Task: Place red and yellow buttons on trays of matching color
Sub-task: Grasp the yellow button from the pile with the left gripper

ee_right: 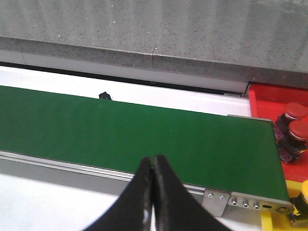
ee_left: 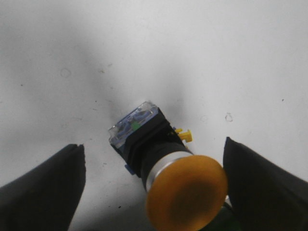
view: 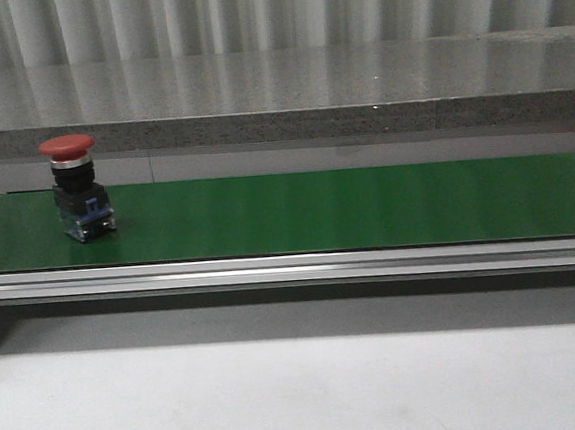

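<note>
1 mushroom-capped red button (view: 76,185) on smooth green belt (view: 347,210).

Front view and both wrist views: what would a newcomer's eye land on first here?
In the front view, a red button stands upright at the left end of the green belt. The left wrist view shows a yellow button lying on its side on a white surface, between the open left gripper's fingers. In the right wrist view, the right gripper is shut above the belt's edge, with a red tray holding red buttons beyond the belt's end.
</note>
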Controlling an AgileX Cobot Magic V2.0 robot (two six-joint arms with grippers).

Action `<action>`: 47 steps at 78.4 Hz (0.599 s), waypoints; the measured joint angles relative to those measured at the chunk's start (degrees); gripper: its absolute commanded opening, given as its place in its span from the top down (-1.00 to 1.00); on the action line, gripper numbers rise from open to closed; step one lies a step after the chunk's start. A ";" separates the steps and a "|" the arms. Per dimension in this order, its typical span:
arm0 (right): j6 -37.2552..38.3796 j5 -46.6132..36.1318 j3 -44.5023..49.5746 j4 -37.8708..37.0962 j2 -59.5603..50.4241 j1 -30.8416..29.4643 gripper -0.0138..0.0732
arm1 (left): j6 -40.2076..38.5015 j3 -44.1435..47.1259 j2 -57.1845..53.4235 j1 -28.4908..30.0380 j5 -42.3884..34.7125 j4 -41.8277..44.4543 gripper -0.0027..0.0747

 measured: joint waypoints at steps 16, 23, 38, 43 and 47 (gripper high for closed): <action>0.00 0.00 0.00 0.00 0.00 0.00 0.84 | 0.00 0.00 0.00 0.00 -0.38 0.00 0.51; 0.00 0.00 0.00 0.00 0.00 0.00 0.84 | 0.00 0.00 0.00 0.00 -0.38 0.00 0.72; 0.00 0.00 0.00 0.00 0.00 0.00 0.84 | 2.05 -0.08 -0.76 0.00 1.41 1.02 0.96; 0.00 0.00 0.00 0.00 0.00 0.00 0.84 | 5.15 -0.08 -1.91 0.00 1.80 1.26 0.98; 0.00 0.00 0.00 0.00 0.00 0.00 0.84 | 8.02 -0.08 -2.68 0.00 1.93 1.39 0.98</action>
